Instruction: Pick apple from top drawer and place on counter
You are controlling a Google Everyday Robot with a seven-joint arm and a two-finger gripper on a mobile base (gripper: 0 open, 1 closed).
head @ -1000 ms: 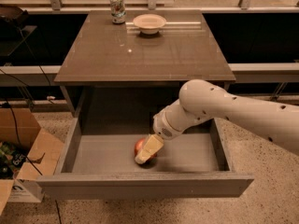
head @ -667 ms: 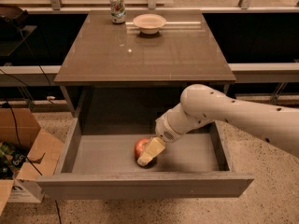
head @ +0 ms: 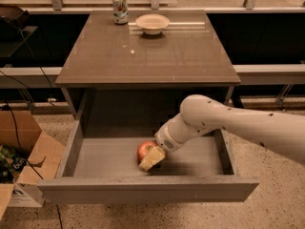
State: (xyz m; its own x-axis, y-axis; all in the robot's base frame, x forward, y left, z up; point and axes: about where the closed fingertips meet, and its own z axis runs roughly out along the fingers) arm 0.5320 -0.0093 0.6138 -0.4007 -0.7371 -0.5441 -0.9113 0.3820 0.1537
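Note:
The top drawer (head: 95, 159) is pulled open under the counter (head: 147, 51). The small red apple (head: 144, 150) lies on the drawer floor near the front, about mid-width. My gripper (head: 151, 158) is down inside the drawer, right at the apple; its pale tip covers the apple's front right side. The white arm (head: 224, 120) reaches in from the right over the drawer's right wall.
A pale shallow bowl (head: 152, 23) and a drink can (head: 120, 7) stand at the back of the counter. A cardboard box (head: 24, 161) sits on the floor to the left of the drawer. The drawer's front panel (head: 147, 190) runs across the foreground.
The arm has shifted slightly and lowered a little; the gripper stays at the apple, which lies in about the same spot.

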